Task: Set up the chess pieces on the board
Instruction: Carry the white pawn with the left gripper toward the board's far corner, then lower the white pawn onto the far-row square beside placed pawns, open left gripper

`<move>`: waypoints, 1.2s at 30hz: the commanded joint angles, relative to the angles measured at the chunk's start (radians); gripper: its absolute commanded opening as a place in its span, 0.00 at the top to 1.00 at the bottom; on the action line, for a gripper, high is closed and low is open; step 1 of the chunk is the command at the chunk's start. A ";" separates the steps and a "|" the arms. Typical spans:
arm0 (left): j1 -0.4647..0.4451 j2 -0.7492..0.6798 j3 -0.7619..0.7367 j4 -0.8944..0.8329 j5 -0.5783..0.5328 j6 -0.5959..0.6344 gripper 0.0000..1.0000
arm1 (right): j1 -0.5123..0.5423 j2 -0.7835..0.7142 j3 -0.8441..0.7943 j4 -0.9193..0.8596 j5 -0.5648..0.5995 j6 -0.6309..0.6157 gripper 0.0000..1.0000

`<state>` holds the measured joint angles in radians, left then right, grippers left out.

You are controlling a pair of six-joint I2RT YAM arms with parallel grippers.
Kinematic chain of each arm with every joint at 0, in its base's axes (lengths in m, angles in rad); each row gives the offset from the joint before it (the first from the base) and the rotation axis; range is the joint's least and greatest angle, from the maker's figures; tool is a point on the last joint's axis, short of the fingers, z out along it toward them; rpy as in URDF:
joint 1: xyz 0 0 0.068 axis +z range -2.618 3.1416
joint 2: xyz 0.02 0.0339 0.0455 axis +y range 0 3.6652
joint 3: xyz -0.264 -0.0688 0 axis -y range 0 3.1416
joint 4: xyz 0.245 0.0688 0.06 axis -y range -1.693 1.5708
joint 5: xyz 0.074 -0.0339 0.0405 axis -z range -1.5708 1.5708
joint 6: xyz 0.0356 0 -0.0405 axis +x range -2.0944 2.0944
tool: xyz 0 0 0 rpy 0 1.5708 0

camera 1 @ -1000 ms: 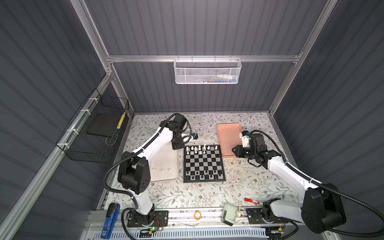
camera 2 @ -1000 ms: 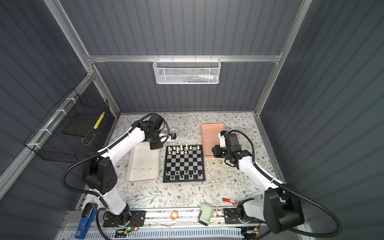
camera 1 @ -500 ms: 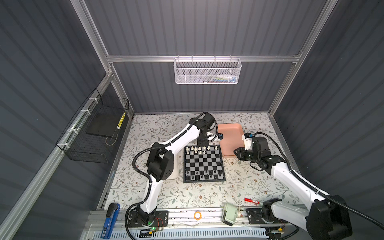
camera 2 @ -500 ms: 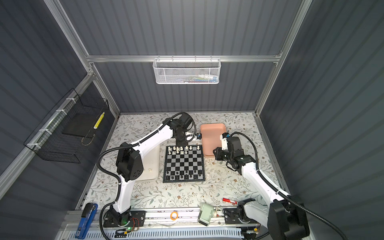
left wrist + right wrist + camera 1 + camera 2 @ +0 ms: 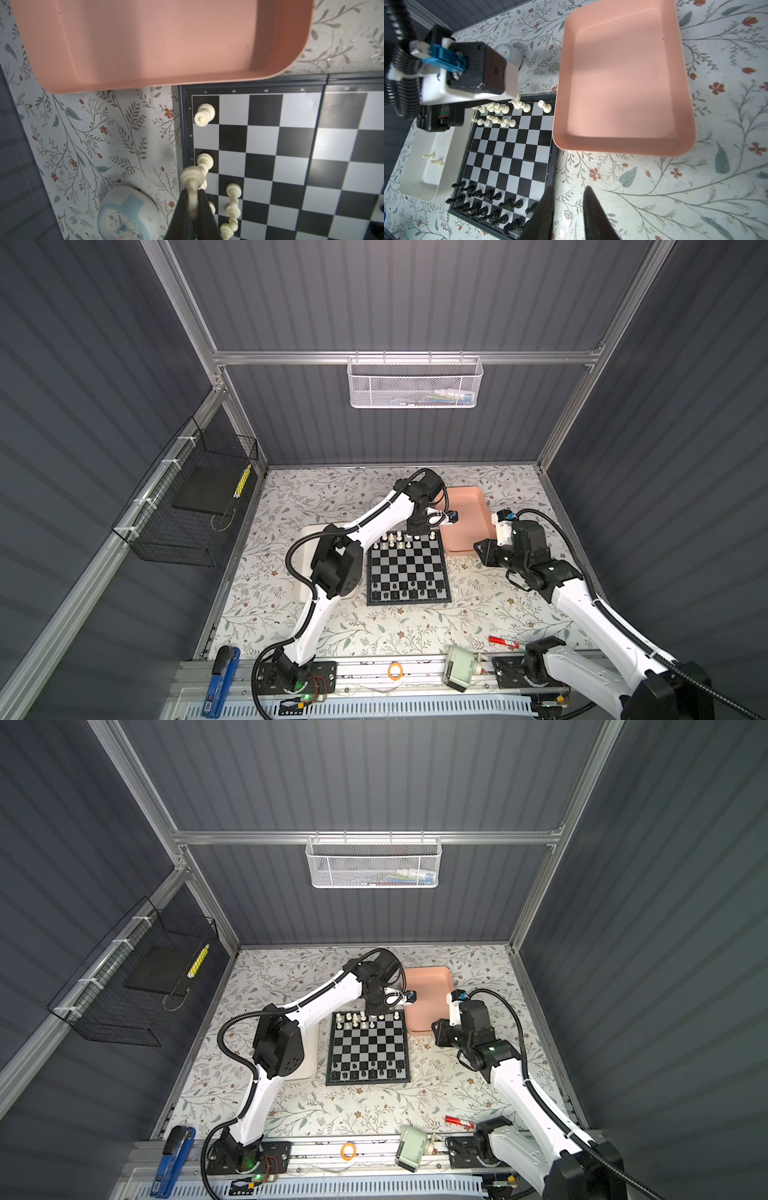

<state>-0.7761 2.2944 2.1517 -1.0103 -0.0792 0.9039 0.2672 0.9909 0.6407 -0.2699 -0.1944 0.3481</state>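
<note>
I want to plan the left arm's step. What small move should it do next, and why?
Probably lower the white piece onto the empty back-row square beside the corner piece. The left gripper is shut on it just above the board edge, and that square shows bare.

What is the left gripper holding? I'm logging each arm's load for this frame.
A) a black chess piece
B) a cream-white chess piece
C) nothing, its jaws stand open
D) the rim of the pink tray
B: in the left wrist view the left gripper is shut on a cream-white chess piece, carried over the board's edge.
</note>
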 commanded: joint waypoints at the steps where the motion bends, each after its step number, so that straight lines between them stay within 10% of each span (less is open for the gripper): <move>1: -0.011 0.029 0.032 -0.041 0.009 0.004 0.91 | 0.001 -0.011 -0.012 -0.020 0.013 -0.001 0.72; 36: -0.037 0.099 0.061 -0.011 -0.068 0.045 0.90 | 0.000 -0.031 -0.045 -0.024 0.028 -0.012 0.72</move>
<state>-0.8021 2.3680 2.1830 -1.0054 -0.1394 0.9081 0.2672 0.9745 0.6102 -0.2810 -0.1749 0.3473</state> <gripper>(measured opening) 0.100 0.279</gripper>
